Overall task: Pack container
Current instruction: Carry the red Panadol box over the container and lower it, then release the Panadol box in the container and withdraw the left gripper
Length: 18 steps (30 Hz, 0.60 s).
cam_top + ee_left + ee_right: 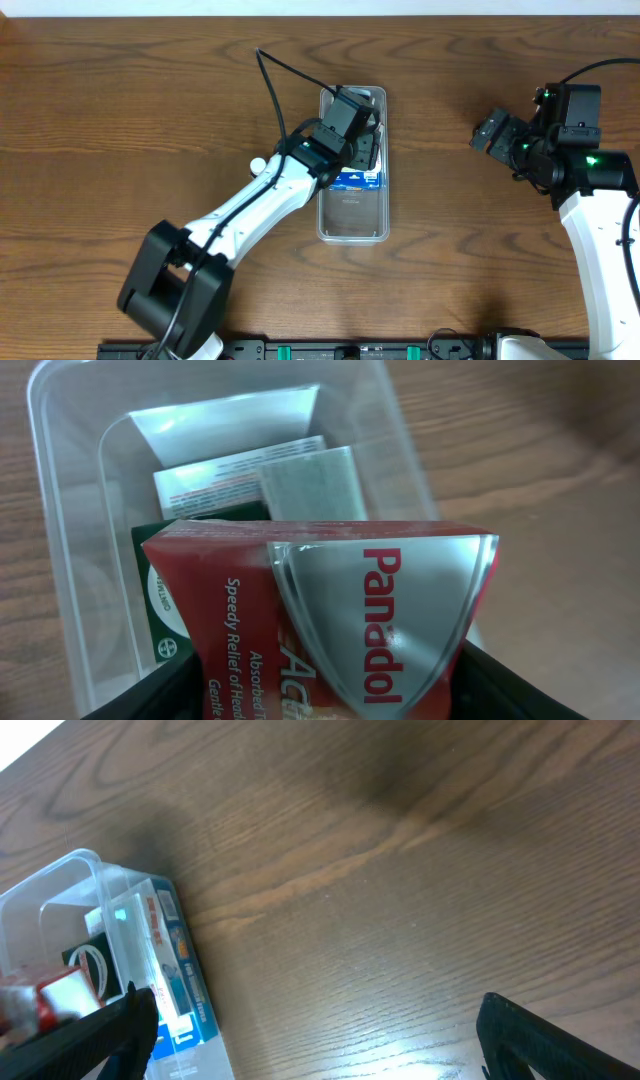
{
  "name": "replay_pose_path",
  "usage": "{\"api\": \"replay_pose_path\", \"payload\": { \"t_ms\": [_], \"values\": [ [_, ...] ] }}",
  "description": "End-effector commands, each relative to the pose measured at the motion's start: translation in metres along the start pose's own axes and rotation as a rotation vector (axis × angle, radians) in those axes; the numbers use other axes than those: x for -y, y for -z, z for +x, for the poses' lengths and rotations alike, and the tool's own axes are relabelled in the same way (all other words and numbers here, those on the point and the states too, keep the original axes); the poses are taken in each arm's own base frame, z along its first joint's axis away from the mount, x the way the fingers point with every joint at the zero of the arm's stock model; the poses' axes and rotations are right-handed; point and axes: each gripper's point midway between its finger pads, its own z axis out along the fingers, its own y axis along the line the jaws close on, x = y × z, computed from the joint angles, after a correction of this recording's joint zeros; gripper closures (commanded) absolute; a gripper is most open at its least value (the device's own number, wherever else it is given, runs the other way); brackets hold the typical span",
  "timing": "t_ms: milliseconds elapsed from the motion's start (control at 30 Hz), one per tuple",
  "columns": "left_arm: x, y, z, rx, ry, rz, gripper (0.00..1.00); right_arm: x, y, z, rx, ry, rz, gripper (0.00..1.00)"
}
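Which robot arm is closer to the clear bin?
Left. The left gripper is over the container holding a red Panadol box; the right gripper is off to one side.

A robotics lab is showing: the left arm (250, 205) and right arm (600, 230) are standing at the wooden table's (120, 100) near edge.

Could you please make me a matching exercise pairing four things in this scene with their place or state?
Things:
1. Panadol box
2. blue-and-white carton
3. right hand
4. container

Places or states:
A. open, above the bare table
B. clear plastic, partly filled
C. inside the container
D. gripped by the left hand

Pairs: 1-D, 2-C, 3-A, 4-B.
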Motion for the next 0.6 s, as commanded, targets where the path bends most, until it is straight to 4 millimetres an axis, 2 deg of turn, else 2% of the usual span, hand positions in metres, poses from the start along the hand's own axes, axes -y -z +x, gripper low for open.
{"api": "replay_pose_path", "payload": {
  "t_ms": [0,67,200,267,333,433,567],
  "values": [
    [-0.013,-0.007,-0.006,0.03,0.03,-0.068,0.31,0.0,0.004,-0.005,0.017,0.008,-0.002,0.01],
    [-0.014,-0.01,-0.008,0.039,0.026,-0.075,0.24,0.0,0.004,-0.005,0.017,0.008,-0.002,0.01],
    [-0.01,-0.01,-0.016,0.073,0.021,-0.061,0.17,0.0,0.004,-0.005,0.017,0.008,-0.001,0.01],
    [-0.008,-0.009,-0.021,0.092,0.018,-0.055,0.06,0.0,0.004,-0.005,0.017,0.008,-0.001,0.01],
    [-0.006,-0.006,-0.028,0.104,-0.002,-0.051,0.01,0.0,0.004,-0.005,0.017,0.008,-0.001,0.01],
    [-0.004,0.005,-0.035,0.104,-0.001,-0.051,0.02,0.0,0.004,-0.005,0.017,0.008,-0.002,0.01],
    [-0.002,0.038,-0.054,0.133,-0.013,-0.068,0.02,0.0,0.004,-0.005,0.017,0.008,-0.002,0.01]
  ]
}}
